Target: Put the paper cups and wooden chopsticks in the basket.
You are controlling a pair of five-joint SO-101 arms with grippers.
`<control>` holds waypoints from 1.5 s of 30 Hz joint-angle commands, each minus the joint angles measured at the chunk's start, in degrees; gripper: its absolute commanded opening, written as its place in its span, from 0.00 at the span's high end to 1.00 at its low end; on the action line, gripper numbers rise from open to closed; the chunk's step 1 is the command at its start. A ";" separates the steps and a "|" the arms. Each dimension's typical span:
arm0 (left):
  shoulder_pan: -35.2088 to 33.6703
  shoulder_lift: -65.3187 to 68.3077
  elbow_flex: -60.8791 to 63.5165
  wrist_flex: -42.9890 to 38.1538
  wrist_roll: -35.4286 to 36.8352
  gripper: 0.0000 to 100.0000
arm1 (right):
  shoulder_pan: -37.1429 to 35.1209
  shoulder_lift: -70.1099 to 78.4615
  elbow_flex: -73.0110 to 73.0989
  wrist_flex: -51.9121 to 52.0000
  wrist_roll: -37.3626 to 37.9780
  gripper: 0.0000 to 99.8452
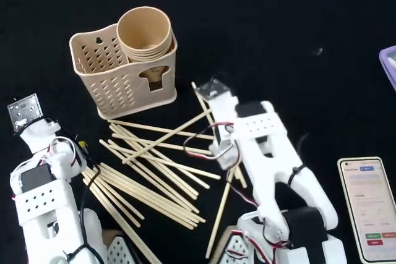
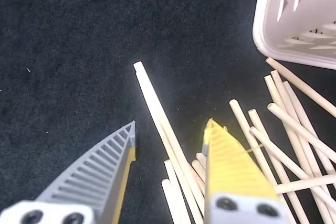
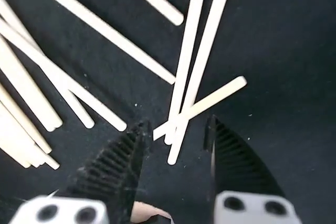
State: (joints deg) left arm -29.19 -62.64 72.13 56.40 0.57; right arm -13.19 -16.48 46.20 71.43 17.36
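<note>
Closest to the high camera, along the lower edge of the frame, stand the two white arms: the left arm [image 1: 40,196] at the lower left and the right arm [image 1: 278,177] at the lower middle. Between and just above them the wooden chopsticks [image 1: 154,171] lie scattered on the black table [image 1: 278,41], many of them crossing one another. The basket [image 1: 133,94] stands at the upper left, and the paper cups [image 1: 144,29] sit stacked inside it, so it seems only the sticks are left to do.

The left gripper [image 2: 170,124] has its fingers apart and holds nothing; a long chopstick [image 2: 152,100] runs between them on the table. The right gripper [image 3: 177,124] is spread too and empty, with the ends of two parallel sticks [image 3: 185,66] and one crossing stick lying between its fingers.

These sticks look very light, stiff, thin and smooth. They will probably roll or slip away if a finger pushes them from one side only. They lie flat, so the fingers must go low, one on each side, and close across the stick, not along it. A hold near the middle seems better, because a stick taken at its end may swing down and catch the basket rim. Where sticks cross, more than one may come up together.
</note>
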 commanded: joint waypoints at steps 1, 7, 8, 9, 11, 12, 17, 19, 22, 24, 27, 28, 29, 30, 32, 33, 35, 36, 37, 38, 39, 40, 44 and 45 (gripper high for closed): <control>-0.40 -0.62 -1.01 -0.79 0.62 0.78 | 1.49 -2.95 1.19 -0.70 0.44 0.83; -0.40 -0.62 -0.92 -0.79 0.62 0.78 | 1.49 -2.95 2.95 -1.85 0.35 0.83; -0.40 -0.62 -0.92 -0.79 0.62 0.78 | 1.49 -2.95 3.47 -3.34 0.26 0.83; -0.40 -0.62 -0.92 -0.79 0.62 0.78 | 1.49 -2.95 4.35 -5.19 0.26 0.83; -0.40 -0.62 -0.92 -0.79 0.62 0.78 | 1.49 -2.95 6.37 -9.23 0.26 0.83; -0.40 -0.62 -0.92 -0.79 0.62 0.78 | 1.49 -2.95 7.25 -10.99 0.26 0.83; -0.40 -0.62 -0.92 -0.79 0.62 0.78 | 1.49 -2.95 8.31 -12.92 0.53 0.83; -0.40 -0.62 -0.92 -0.79 0.62 0.78 | 1.49 -2.95 8.40 -13.27 0.62 0.83; -0.40 -0.62 -1.01 -0.79 0.62 0.78 | 1.49 -2.95 8.48 -14.42 0.70 0.83; -0.40 -0.62 -1.01 -0.70 0.62 0.78 | 1.67 -2.86 8.48 -16.09 0.70 0.83; -0.40 -0.62 -0.92 -0.62 0.62 0.78 | 3.43 -2.86 8.40 -19.08 0.97 0.83; -0.40 -0.62 -0.92 -0.62 0.62 0.78 | 4.04 -2.86 8.40 -20.04 2.02 0.83; -0.40 -0.62 -0.92 -0.62 0.62 0.78 | 4.40 -2.86 8.48 -20.92 3.78 0.84; -0.40 -0.62 -0.92 -0.62 0.62 0.78 | 4.84 -2.86 8.48 -21.63 5.36 0.85; -0.40 -0.62 -1.01 -0.62 0.62 0.78 | 5.89 -2.86 8.48 -23.03 7.65 0.91; -0.40 -0.62 -1.01 -0.62 0.62 0.78 | 6.15 -2.86 8.48 -23.74 8.35 0.94; -0.40 -0.62 -1.10 -0.62 0.62 0.78 | 6.59 -2.86 8.48 -23.65 8.26 0.98; -0.40 -0.62 -1.10 -0.62 0.62 0.78 | 6.59 -2.86 8.48 -23.38 8.26 0.99; -0.40 -0.62 -1.10 -0.62 0.62 0.78 | 6.59 -2.86 8.48 -22.95 8.26 0.98; -0.40 -0.62 -1.10 -0.62 0.62 0.78 | 6.68 -2.86 8.48 -22.68 8.26 0.97; -0.40 -0.62 -1.10 -0.62 0.62 0.78 | 6.77 -2.86 8.48 -22.68 8.26 0.97; -0.40 -0.62 -1.10 -0.62 0.62 0.78 | 6.77 -2.86 8.48 -22.68 8.26 0.97; -0.40 -0.62 -1.10 -0.70 0.62 0.78 | 6.51 -3.21 7.34 -23.47 8.26 0.97; -0.40 -0.62 -1.19 -0.70 0.62 0.78 | 6.42 -3.12 6.37 -23.91 8.26 0.97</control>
State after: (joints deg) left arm -29.19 -62.64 72.13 56.40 0.57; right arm -8.00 -16.57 54.55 48.75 24.84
